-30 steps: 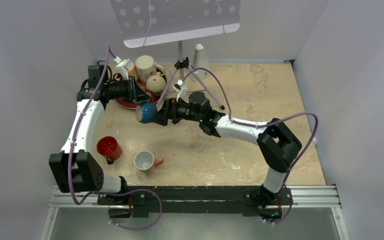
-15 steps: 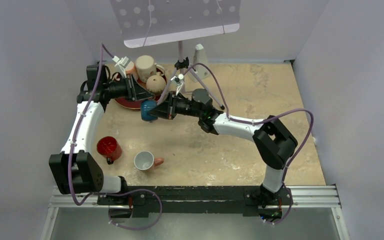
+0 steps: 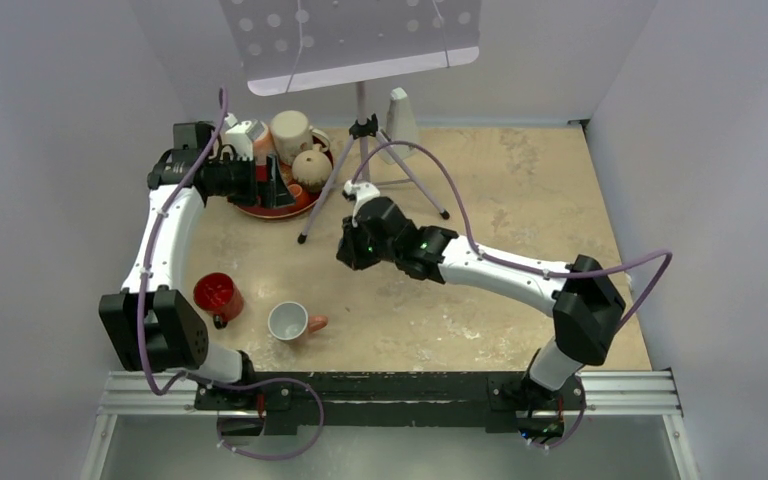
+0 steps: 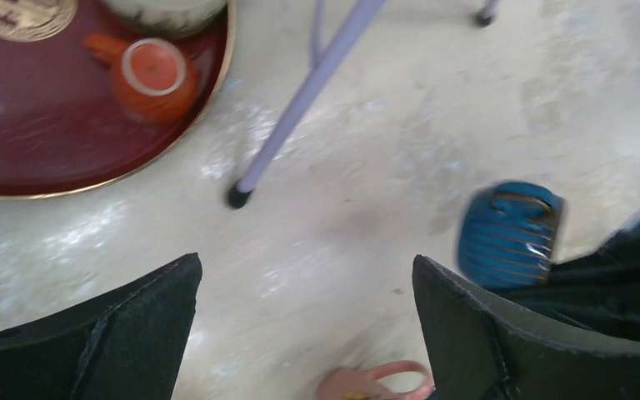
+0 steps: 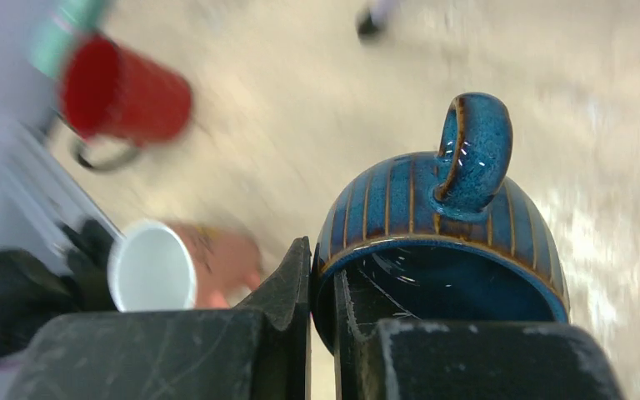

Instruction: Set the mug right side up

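While left gripper gapes, right gripper clamps blue mug rim between jaws.

Seven mugs and cups at least. Three stand off the tray: one blue mug, one red mug, one pink mug. Four show on the single red tray — one cream mug, one beige cup, one peach cup, one small orange cup. One tripod. Two arms — left arm, right arm.
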Available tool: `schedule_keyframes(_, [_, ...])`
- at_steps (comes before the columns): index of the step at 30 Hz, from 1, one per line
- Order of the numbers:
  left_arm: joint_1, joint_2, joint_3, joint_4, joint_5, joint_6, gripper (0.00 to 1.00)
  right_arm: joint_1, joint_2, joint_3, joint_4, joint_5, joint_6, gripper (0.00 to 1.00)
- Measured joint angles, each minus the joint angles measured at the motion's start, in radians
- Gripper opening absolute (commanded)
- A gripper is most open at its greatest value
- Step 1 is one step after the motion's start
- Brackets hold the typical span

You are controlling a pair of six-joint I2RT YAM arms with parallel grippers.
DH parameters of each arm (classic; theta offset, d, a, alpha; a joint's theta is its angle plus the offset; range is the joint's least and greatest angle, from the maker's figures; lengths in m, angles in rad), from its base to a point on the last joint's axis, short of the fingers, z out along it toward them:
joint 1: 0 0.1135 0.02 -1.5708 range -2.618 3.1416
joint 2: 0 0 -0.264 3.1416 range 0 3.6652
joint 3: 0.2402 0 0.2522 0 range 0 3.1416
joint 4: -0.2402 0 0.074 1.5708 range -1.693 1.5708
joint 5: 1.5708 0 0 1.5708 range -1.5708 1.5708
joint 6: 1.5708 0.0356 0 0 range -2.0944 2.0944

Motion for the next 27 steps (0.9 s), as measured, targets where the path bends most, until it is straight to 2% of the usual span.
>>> schedule_keyframes(5, [0.026,0.096,0.029,-0.069,-0.192,0.167,1.00,0.127,0.037,0.002,-0.287,0.087,-0.011,0.00])
schedule_keyframes(10, [0.085,0.221,0.089,-0.082,-0.338,0.300,0.95,0.209,0.111,0.002,-0.401,0.066,-0.002,0.00])
schedule_keyframes(12, [0.105,0.266,0.117,-0.072,-0.382,0.348,0.89,0.216,0.134,0.002,-0.412,0.058,-0.001,0.00])
schedule_keyframes(14, [0.117,0.304,0.142,-0.053,-0.414,0.396,0.76,0.215,0.158,0.002,-0.412,0.057,-0.002,0.01])
schedule_keyframes(15, [0.120,0.328,0.160,-0.036,-0.430,0.425,0.74,0.214,0.173,0.002,-0.411,0.056,-0.003,0.03])
schedule_keyframes(17, [0.121,0.389,0.204,0.006,-0.461,0.489,0.74,0.213,0.201,0.002,-0.411,0.054,-0.005,0.11])
schedule_keyframes(19, [0.120,0.454,0.256,0.041,-0.486,0.533,0.73,0.213,0.214,0.016,-0.413,0.052,-0.010,0.23])
schedule_keyframes(23, [0.119,0.618,0.438,0.085,-0.522,0.609,0.70,0.213,0.218,0.024,-0.406,0.053,-0.022,0.43])
schedule_keyframes(26, [0.119,0.716,0.555,0.116,-0.528,0.657,0.62,0.213,0.218,0.028,-0.405,0.054,-0.030,0.58])
schedule_keyframes(27, [0.119,0.743,0.588,0.127,-0.528,0.673,0.61,0.213,0.218,0.032,-0.406,0.056,-0.034,0.61])
